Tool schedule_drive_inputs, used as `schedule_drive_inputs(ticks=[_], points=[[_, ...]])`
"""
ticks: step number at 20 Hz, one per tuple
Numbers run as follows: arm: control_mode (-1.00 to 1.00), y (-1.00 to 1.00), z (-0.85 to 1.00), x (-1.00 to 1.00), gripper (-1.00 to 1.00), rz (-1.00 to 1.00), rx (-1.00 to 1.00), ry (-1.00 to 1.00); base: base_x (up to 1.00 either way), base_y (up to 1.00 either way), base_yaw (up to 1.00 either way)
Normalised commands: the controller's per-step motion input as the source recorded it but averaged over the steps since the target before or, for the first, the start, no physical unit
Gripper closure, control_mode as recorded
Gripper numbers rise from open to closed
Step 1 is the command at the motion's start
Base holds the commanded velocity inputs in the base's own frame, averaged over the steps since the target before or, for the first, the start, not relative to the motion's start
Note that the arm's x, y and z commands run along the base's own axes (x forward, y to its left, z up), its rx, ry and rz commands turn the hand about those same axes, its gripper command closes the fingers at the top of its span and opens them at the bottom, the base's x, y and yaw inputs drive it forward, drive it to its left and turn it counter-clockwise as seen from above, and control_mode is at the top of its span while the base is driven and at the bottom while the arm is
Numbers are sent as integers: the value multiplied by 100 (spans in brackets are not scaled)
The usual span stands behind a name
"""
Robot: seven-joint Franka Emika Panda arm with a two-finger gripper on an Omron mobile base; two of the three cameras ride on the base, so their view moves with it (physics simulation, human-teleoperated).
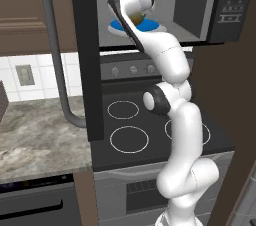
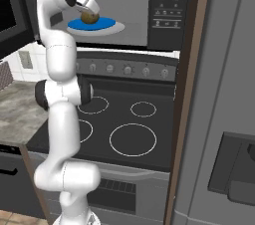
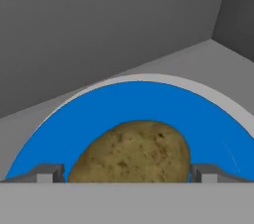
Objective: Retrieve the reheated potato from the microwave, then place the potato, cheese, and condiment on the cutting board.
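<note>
The microwave (image 2: 169, 0) stands open above the stove, its door (image 1: 88, 55) swung out to the left. Inside, the brownish potato (image 3: 131, 148) lies on a blue plate (image 3: 144, 101) on the grey turntable. My gripper (image 3: 128, 172) reaches into the cavity and is open, one fingertip (image 3: 49, 172) on each side of the potato and neither pressing on it. From the right base view the potato (image 2: 89, 17) sits just under the gripper (image 2: 92, 10). In the left base view the arm hides most of the potato (image 1: 137, 18). The cheese, condiment and cutting board are out of view.
A black stovetop (image 1: 130, 137) with ring burners lies under the microwave, with a row of knobs (image 2: 127, 69) behind it. A granite counter (image 1: 35, 135) runs to the left. The door's long grey handle (image 1: 57, 60) hangs over that counter. A tall grey fridge (image 2: 224, 119) stands at right.
</note>
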Motion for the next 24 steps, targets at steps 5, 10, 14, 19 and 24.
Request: schedule_drive_inputs(ticks=[5,10,14,19,24], points=[[-100,0,-3,20,-100,-5,0,0,0,0,0],[-100,0,-1,9,-100,-5,0,1,0,0,0],[-100,0,-1,0,-100,-8,0,7,0,0,0],[-100,0,-3,0,-100,-8,0,11,0,0,0],[-100,0,-1,2,-100,-7,0,13,0,0,0]])
